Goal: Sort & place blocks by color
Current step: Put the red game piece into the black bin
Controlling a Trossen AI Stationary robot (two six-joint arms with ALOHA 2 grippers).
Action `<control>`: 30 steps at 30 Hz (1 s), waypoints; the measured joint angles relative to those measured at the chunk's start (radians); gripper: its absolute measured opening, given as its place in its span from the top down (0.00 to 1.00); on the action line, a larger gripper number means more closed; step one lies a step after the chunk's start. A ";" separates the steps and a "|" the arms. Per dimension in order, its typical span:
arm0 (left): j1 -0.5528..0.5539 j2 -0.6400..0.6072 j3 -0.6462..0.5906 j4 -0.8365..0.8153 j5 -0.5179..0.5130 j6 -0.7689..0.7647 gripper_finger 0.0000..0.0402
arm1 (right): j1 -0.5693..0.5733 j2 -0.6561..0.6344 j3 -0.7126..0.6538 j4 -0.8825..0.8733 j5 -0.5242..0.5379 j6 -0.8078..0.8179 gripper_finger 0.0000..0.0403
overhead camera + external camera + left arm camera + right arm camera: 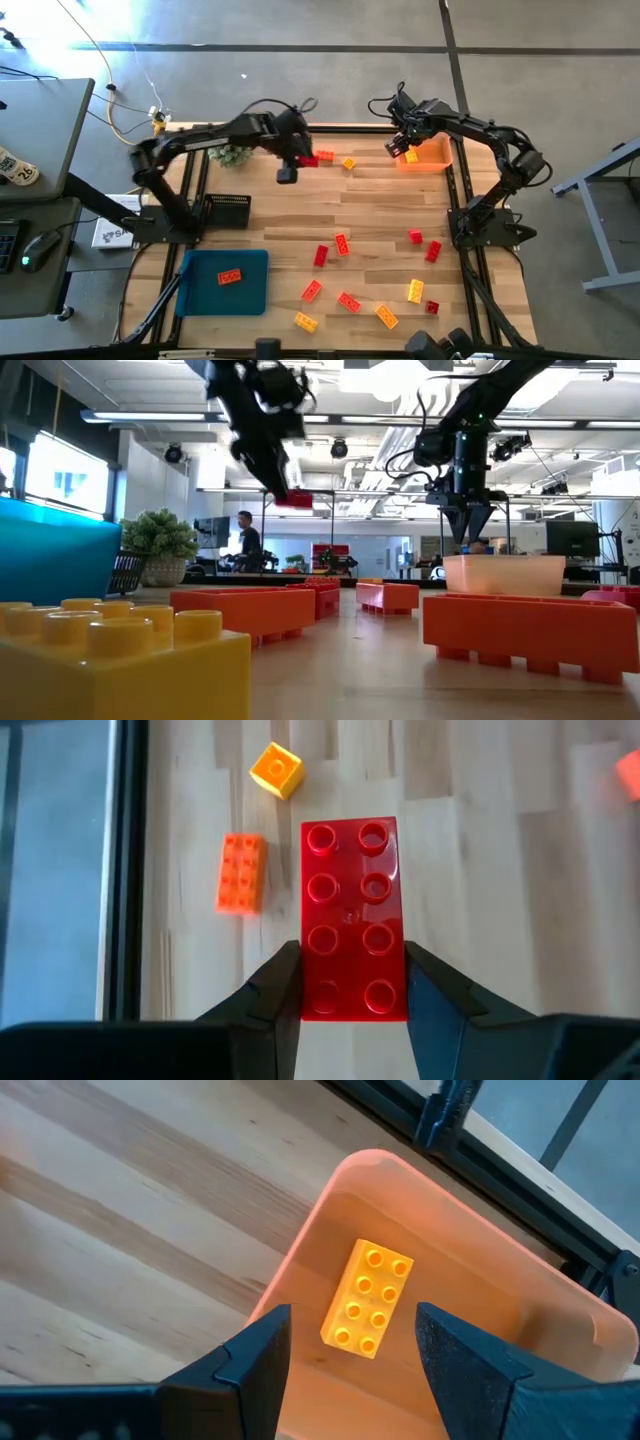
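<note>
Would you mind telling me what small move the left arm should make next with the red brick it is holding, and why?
Probably carry it toward the black basket. The left gripper is shut on a red brick, lifted above the table, and the blue tray already holds an orange brick, while the right gripper stands open over the yellow brick in the orange tray.

1 block [367, 1298] in bin [520, 1330] far right, 1 on tray [205, 290] near left, rest mid-table
</note>
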 joint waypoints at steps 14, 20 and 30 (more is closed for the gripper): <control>-0.001 -0.462 -0.307 -0.129 0.000 -0.276 0.72 | 0.086 0.000 0.000 0.004 0.000 0.002 0.50; -0.002 -0.648 -0.495 -0.133 -0.038 -0.416 0.72 | 0.126 0.000 0.000 0.003 -0.007 0.070 0.50; -0.029 -0.781 -0.617 -0.280 -0.158 -0.536 0.71 | 0.211 0.000 0.000 -0.010 -0.019 0.207 0.50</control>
